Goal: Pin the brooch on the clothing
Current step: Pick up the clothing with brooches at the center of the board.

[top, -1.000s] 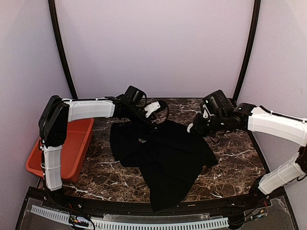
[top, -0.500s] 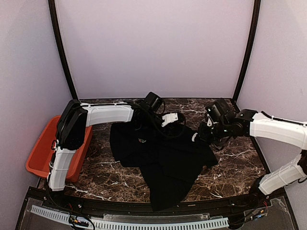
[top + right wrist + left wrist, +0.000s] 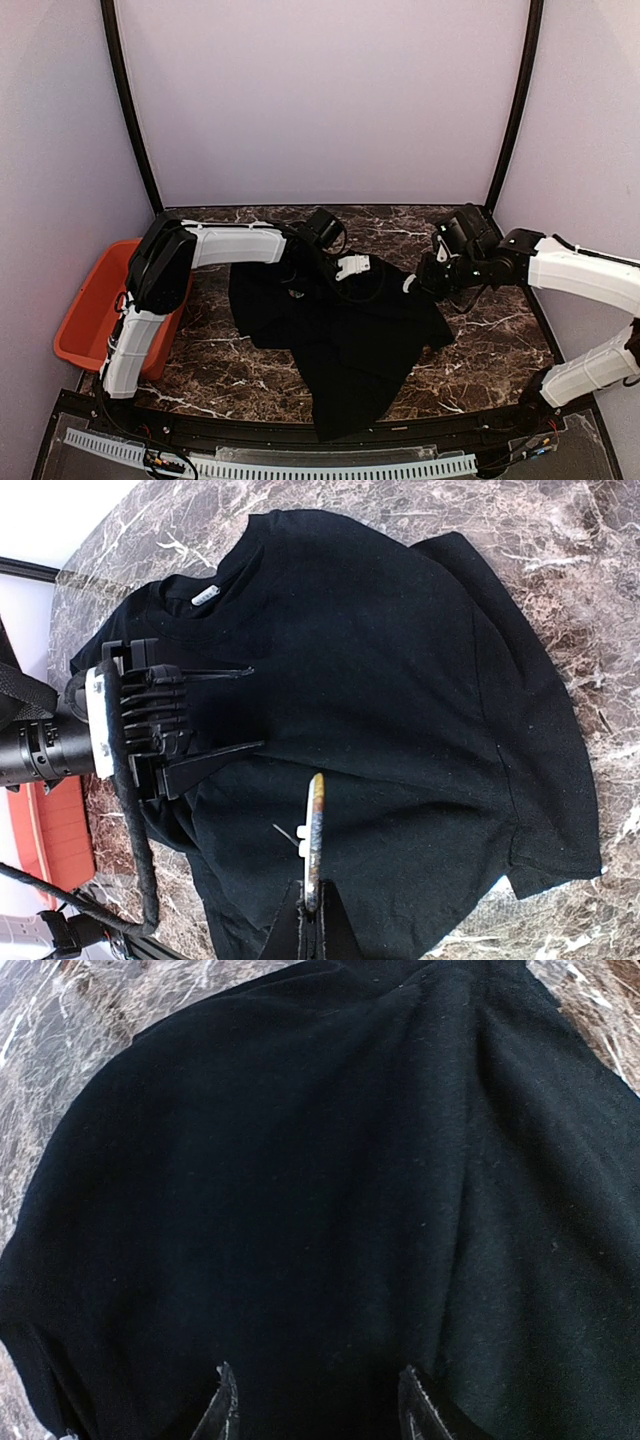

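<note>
Looking down, we find the black short-sleeved T-shirt (image 3: 345, 330) lying rumpled across the middle of the marble worktop (image 3: 480, 340), with a white label (image 3: 205, 594) in its collar; the left pincer (image 3: 256, 707) hangs released just over the fabric below the collar; the right pincer (image 3: 311, 912) is clenched on the brooch (image 3: 315, 830), seen edge-on above the shirt.

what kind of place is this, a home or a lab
Likely a robot test booth, not a home: plain walls enclosing a marbled table, a left arm and a right arm mounted at its near edge, an orange bin at its left.
</note>
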Controlling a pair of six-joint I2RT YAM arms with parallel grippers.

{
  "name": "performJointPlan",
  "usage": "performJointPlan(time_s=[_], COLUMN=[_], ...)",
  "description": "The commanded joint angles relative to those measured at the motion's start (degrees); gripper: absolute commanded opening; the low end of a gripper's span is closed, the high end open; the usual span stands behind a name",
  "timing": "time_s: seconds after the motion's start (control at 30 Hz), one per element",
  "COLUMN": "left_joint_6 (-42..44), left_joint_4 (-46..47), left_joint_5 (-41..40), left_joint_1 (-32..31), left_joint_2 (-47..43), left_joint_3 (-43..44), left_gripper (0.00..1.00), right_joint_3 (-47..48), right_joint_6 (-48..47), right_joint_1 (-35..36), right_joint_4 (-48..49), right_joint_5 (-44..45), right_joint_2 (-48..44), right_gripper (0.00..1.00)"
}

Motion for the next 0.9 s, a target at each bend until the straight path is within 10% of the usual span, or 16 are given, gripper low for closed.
performJointPlan(time_s=[0.0, 0.63, 0.87], left_joint_6=[0.4, -2.6, -4.3], left_joint_4=[-2.9, 3.9, 8.2], left_joint_5=[2.2, 4.8, -1.8], left_joint_1=[-0.3, -0.7, -0.7], left_joint_2=[-0.5, -6.3, -5.6], left_joint_3=[0.3, -8.4, -9.8], left_gripper=[0.54, 0.54, 0.39], right_joint_3=[-1.2, -1.3, -1.3], right_joint_6=[0.5, 0.4, 0.4], right_joint_1=[-0.3, -0.3, -0.3], right_joint_4=[0.1, 1.2, 1.6], right_joint_5=[0.3, -0.2, -0.7], right_joint_2=[0.3, 1.7, 2.1], right_gripper=[0.00, 0.00, 0.00])
